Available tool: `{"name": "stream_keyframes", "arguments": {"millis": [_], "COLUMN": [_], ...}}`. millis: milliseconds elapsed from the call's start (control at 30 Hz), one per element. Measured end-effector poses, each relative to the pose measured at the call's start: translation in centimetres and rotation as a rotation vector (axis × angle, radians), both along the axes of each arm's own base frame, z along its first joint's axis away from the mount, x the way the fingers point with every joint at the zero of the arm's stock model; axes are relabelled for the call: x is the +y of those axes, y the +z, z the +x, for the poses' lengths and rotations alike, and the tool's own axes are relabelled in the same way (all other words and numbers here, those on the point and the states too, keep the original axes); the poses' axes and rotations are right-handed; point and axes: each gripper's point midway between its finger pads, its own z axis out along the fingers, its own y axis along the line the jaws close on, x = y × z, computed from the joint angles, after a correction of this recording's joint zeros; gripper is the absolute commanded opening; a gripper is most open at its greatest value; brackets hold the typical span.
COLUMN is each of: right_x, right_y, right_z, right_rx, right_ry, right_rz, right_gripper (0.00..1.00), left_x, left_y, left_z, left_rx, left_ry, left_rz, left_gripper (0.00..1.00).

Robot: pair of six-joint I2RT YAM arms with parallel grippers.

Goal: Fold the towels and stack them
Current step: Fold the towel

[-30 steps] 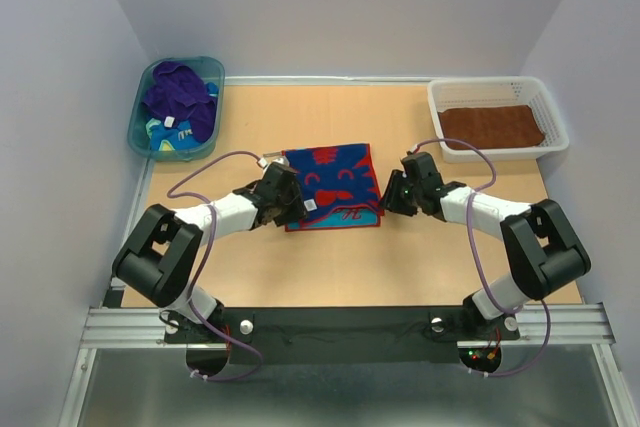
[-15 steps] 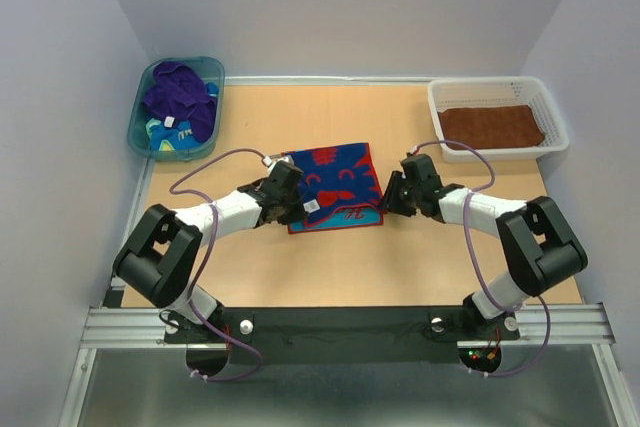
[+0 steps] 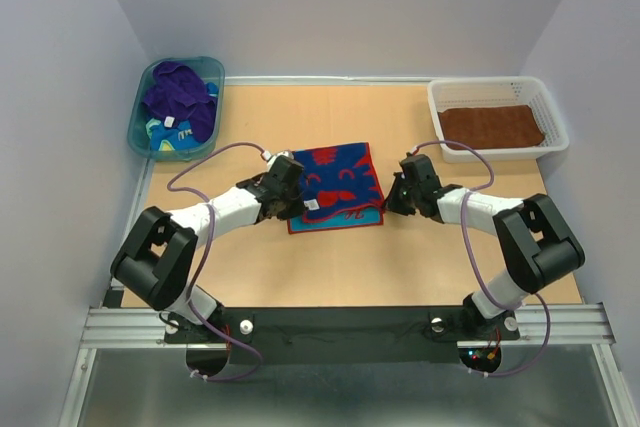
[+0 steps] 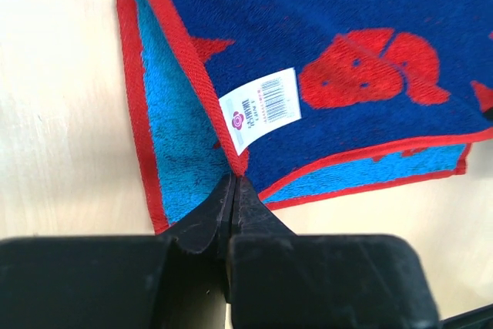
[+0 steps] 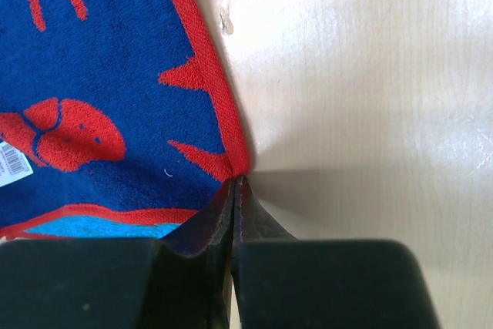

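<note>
Fingers (image 4: 202, 225) of the left gripper (image 4: 233, 181) are pinched shut on the near-left corner of the red-and-blue towel (image 3: 335, 185); the right gripper (image 5: 235, 182) clamps its near-right corner. Judged step: corners taken for a fold. Next move needs both corners lifted together and carried evenly to the far edge. Towel lies flat at mid table (image 3: 400, 257), navy with red marks, teal layer showing beneath, white label (image 4: 259, 107) by the left corner.
</note>
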Motion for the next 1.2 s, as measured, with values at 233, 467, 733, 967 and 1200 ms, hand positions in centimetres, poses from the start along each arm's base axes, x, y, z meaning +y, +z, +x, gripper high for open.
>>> {"name": "stream_keyframes", "arguments": {"millis": [233, 467, 733, 967, 1200], "right_x": [-0.7, -1.4, -0.3, 0.6, 0.4], "right_y": [0.3, 2.9, 4.3, 2.9, 0.0], "right_z": [0.1, 0.0, -1.3, -2.7, -4.6], "right_rx": [-0.021, -0.065, -0.036, 0.047, 0.155], "right_ry": [0.007, 0.049, 0.125, 0.163, 0.177], "right_rz": [-0.042, -0.094, -0.044, -0.002, -0.002], "right_gripper": [0.01, 0.00, 0.00, 0.01, 0.01], "left_x": [0.1, 1.0, 1.6, 2.8, 2.3], "left_y": [1.7, 3.1, 2.9, -1.2, -2.7], "left_z": [0.8, 0.8, -0.4, -2.8, -2.8], "left_rx": [-0.041, -0.064, -0.052, 0.052, 0.071], "left_ry": [-0.009, -0.014, -0.033, -0.049, -0.066], "left_rz": [0.016, 0.028, 0.023, 0.071, 0.066], "left_gripper": [0.00, 0.00, 0.00, 0.00, 0.00]}}
